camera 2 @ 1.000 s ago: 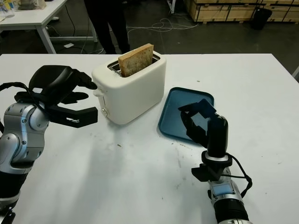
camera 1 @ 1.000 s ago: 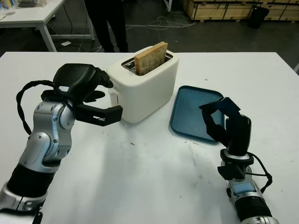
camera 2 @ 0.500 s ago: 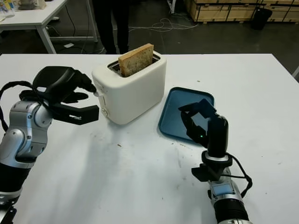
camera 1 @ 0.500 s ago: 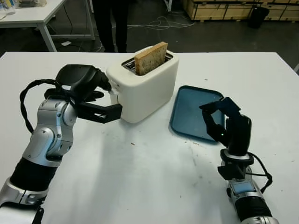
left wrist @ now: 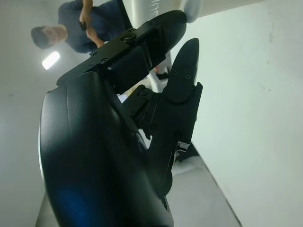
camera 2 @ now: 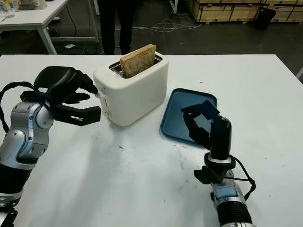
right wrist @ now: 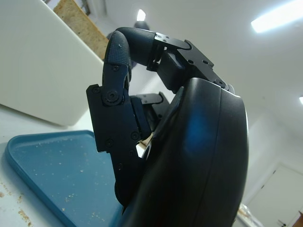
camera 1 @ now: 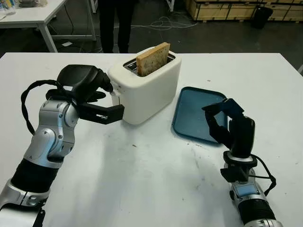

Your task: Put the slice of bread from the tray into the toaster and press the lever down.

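Presently, bread [camera 1: 153, 58] stands upright in the toaster [camera 1: 146, 86] slot, half protruding. Left hand [camera 1: 90, 92] is at the toaster's lever end, fingers nearly closed, one fingertip at the lever [camera 1: 115, 92]. Right hand [camera 1: 227, 124], fingers curled, empty, hovers over the tray [camera 1: 191, 113] beside the toaster.

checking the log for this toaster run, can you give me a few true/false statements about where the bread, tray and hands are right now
1. The bread slice stands in the toaster slot, sticking up above it. True.
2. The blue tray holds a second slice. False: it holds no slice, just crumbs.
3. The left hand is at the toaster's lever end. True.
4. The right hand grips the bread. False: it holds nothing, fingers curled, raised at the tray's near edge.
5. The toaster lies tipped on its side. False: it stands upright on the white table.
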Controlling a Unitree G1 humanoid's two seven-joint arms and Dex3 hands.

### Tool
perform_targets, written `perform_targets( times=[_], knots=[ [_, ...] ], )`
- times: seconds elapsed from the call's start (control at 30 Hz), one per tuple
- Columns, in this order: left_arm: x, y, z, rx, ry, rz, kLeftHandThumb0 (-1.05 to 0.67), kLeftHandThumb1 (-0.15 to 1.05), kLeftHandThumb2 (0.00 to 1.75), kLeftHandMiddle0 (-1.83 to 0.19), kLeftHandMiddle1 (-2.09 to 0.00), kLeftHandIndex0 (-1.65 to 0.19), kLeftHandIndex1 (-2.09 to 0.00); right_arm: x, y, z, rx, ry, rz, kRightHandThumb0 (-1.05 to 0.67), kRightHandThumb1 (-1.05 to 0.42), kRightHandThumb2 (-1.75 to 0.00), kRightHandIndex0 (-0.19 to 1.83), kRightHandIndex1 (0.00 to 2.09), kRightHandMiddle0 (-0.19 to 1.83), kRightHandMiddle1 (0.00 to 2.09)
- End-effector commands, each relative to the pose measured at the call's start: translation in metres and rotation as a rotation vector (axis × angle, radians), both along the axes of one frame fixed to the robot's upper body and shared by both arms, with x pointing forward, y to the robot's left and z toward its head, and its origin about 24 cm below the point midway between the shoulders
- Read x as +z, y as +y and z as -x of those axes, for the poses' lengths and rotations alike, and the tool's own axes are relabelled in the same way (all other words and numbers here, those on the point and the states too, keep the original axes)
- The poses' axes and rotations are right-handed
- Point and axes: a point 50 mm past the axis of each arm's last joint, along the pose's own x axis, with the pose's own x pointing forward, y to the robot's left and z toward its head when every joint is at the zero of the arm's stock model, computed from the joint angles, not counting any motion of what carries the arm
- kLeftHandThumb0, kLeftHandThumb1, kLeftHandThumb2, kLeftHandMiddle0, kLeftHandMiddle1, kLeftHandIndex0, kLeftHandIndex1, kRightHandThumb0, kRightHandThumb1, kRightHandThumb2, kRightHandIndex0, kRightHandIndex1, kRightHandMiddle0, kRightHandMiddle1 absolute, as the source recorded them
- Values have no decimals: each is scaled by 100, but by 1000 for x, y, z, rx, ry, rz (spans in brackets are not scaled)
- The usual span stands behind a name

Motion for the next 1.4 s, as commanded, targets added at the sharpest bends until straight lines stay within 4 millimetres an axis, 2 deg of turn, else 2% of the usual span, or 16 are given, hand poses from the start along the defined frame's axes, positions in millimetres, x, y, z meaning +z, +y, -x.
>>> perform_targets(
  times=[0.0, 0.43, 0.83, 1.37],
  knots=[
    [5, -4, -1, -15, -13, -1, -28, 92, 12, -96, -175, -122, -4, 0, 0, 1, -2, -3, -14, -46, -92, -36, 64, 169, 61, 119],
    [6, -9, -5, -36, -15, 9, -27, 91, 12, -96, -173, -113, 0, 0, 0, 1, -7, -6, -7, -46, -92, -37, 64, 169, 61, 119],
    [4, -10, -12, -39, 3, -4, -27, 92, 10, -91, -171, -117, -2, 0, 0, 2, -5, -7, -11, -45, -92, -36, 64, 169, 61, 120],
    [6, -9, -10, -48, -1, -16, -26, 92, 9, -92, -172, -117, -2, 1, 0, 1, -2, -4, -9, -46, -92, -36, 64, 170, 61, 119]
  ],
)
